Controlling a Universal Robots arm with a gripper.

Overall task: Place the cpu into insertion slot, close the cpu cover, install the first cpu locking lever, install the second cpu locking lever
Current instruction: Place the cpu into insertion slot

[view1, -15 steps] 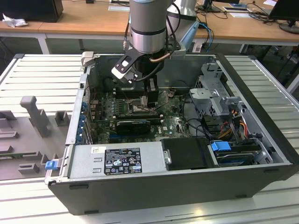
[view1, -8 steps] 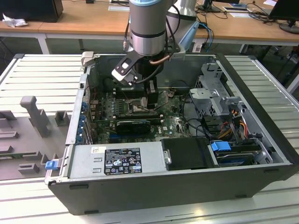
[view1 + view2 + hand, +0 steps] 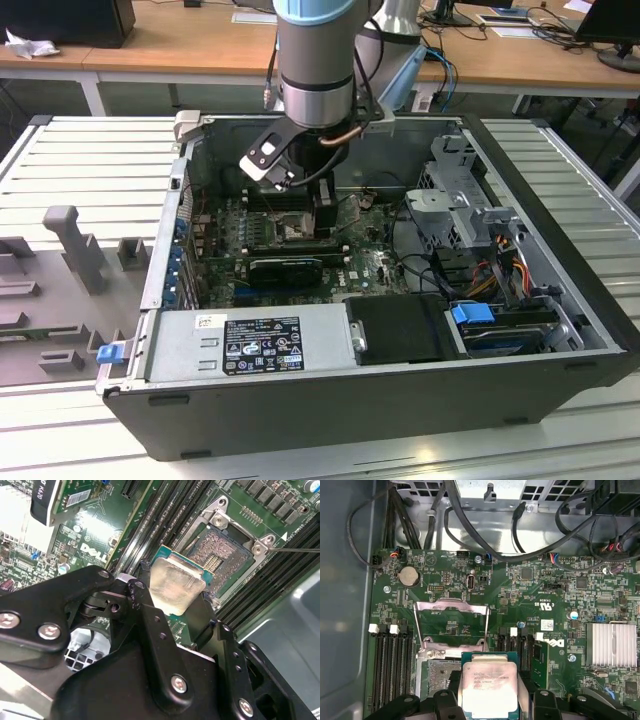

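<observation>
In the pincer [image 3: 175, 607], a flat silvery-beige cpu [image 3: 177, 586], green-rimmed

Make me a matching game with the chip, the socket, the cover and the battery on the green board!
Things:
1. chip
2. socket
3. cover
4. battery

States:
A. round and silver, lying flat on the board
B. pinched in the claw, above the board
C. swung up and open
D. bare, with its tiny pins showing

Right pairs: 1-B, 2-D, 3-C, 4-A
</observation>
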